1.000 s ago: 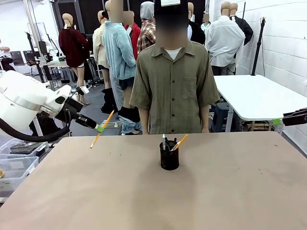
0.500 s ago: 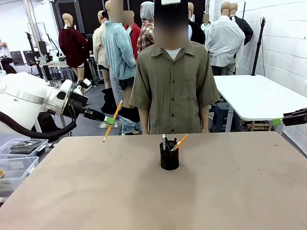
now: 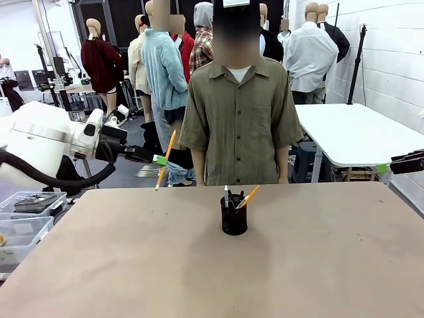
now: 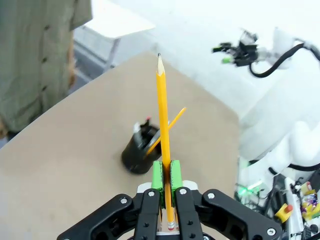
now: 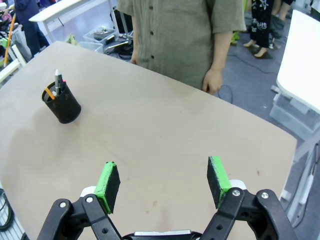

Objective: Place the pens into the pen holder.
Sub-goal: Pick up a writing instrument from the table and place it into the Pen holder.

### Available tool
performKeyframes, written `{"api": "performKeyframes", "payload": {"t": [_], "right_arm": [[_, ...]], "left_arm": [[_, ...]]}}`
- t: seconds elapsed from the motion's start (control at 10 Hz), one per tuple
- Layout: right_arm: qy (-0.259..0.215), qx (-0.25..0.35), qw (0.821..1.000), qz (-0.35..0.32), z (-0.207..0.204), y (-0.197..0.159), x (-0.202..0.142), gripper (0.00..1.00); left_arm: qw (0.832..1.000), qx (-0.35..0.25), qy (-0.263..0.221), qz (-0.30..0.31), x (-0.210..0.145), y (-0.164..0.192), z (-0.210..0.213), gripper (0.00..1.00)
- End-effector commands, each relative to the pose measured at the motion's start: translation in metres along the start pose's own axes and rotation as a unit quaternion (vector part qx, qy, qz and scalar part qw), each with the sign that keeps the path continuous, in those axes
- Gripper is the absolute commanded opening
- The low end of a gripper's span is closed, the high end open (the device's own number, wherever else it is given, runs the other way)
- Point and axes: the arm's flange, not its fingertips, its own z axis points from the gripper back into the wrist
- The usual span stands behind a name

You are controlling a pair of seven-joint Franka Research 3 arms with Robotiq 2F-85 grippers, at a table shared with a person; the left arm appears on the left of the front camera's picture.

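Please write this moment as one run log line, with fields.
left gripper: shut on pencil, raised left of pen holder | right gripper: open, holding nothing | holder: already has pens | person: standing behind table

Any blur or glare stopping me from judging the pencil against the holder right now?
Front view: sharp, even light, pencil readable. Left wrist view: far background washed out white, pencil and pen holder slightly soft. Right wrist view: clear, wide-angle bending at the edges.

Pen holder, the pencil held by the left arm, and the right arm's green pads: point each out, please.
pen holder (image 3: 234, 218), front view, on its black mesh wall.
pencil (image 4: 162, 110), left wrist view, mid-shaft.
green pads (image 5: 109, 183), right wrist view, on one pad's face.
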Motion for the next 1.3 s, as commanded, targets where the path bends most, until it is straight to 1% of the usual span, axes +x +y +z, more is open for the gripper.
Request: {"api": "performKeyframes", "payload": {"t": [0.0, 0.1, 0.2, 0.4, 0.5, 0.6, 0.7, 0.8, 0.9, 1.0, 1.1, 1.2], "right_arm": [[0.003, 0.001, 1.0, 0.003, -0.001, 0.0, -0.001, 0.88], [0.003, 0.001, 1.0, 0.003, -0.001, 0.0, -0.001, 0.88], [0.003, 0.001, 1.0, 0.003, -0.001, 0.0, -0.001, 0.88], [0.003, 0.001, 1.0, 0.003, -0.001, 0.0, -0.001, 0.88], [0.003, 0.001, 1.0, 0.003, -0.001, 0.0, -0.001, 0.88], [0.003, 0.001, 1.0, 0.003, -0.001, 0.0, -0.001, 0.88], [0.003, 0.001, 1.0, 0.003, -0.001, 0.0, -0.001, 0.88], [0.003, 0.001, 1.0, 0.003, -0.001, 0.0, -0.001, 0.88], [0.003, 0.001, 1.0, 0.003, -0.001, 0.0, -0.001, 0.88], [0.003, 0.001, 1.0, 0.003, -0.001, 0.0, -0.001, 0.88], [0.003, 0.001, 1.0, 0.003, -0.001, 0.0, -0.001, 0.88], [0.003, 0.001, 1.0, 0.003, -0.001, 0.0, -0.001, 0.88]], "left_arm": [[0.997, -0.055, -0.051, -0.025, 0.015, 0.001, -0.038, 0.0], [0.994, -0.069, -0.071, -0.035, 0.021, -0.002, -0.06, 0.0], [0.993, -0.081, -0.075, -0.041, 0.024, 0.0, -0.085, 0.0], [0.992, -0.108, -0.044, -0.038, 0.026, 0.003, -0.127, 0.0], [0.997, -0.079, 0.005, -0.011, 0.023, 0.012, -0.142, 0.0], [0.993, -0.099, -0.051, -0.028, 0.024, -0.009, -0.114, 0.0], [0.993, -0.099, -0.051, -0.028, 0.024, -0.009, -0.114, 0.0], [0.994, -0.1, -0.03, -0.02, 0.014, 0.001, -0.138, 0.0], [0.989, -0.069, -0.1, -0.08, 0.002, 0.011, -0.136, 0.0], [0.983, -0.055, -0.145, -0.097, -0.004, 0.021, -0.142, 0.0], [0.979, -0.057, -0.166, -0.105, -0.009, 0.025, -0.15, 0.0], [0.977, -0.061, -0.17, -0.115, -0.014, 0.027, -0.158, 0.0]]}}
